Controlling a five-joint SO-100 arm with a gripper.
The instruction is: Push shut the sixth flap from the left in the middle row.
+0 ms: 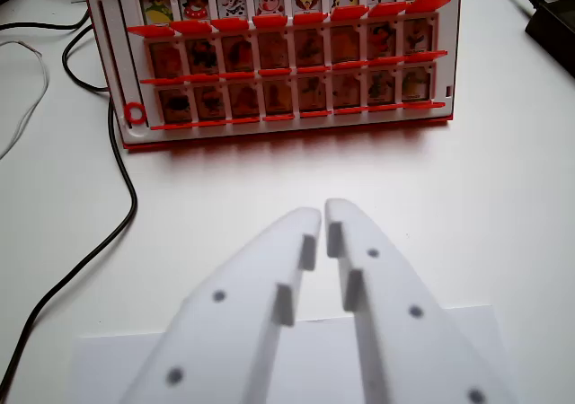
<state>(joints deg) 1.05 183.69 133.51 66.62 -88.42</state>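
Flap (344,48), sixth from left in the game board's (278,54) middle row, far across the worktop (431,197). Appears a light, stiff hinged plastic tile; push near its top edge. Hand (322,214) near, fingertips nearly together, holding nothing.

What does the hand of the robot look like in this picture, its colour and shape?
The hand is plain white, seemingly printed plastic, with two long flat fingers that taper to rounded tips. Each inner edge is cut in small steps. Small dark round dots, probably screw holes, sit along both fingers. No cable or printed marking shows on it. The black cables lying on the white table are not attached to it.
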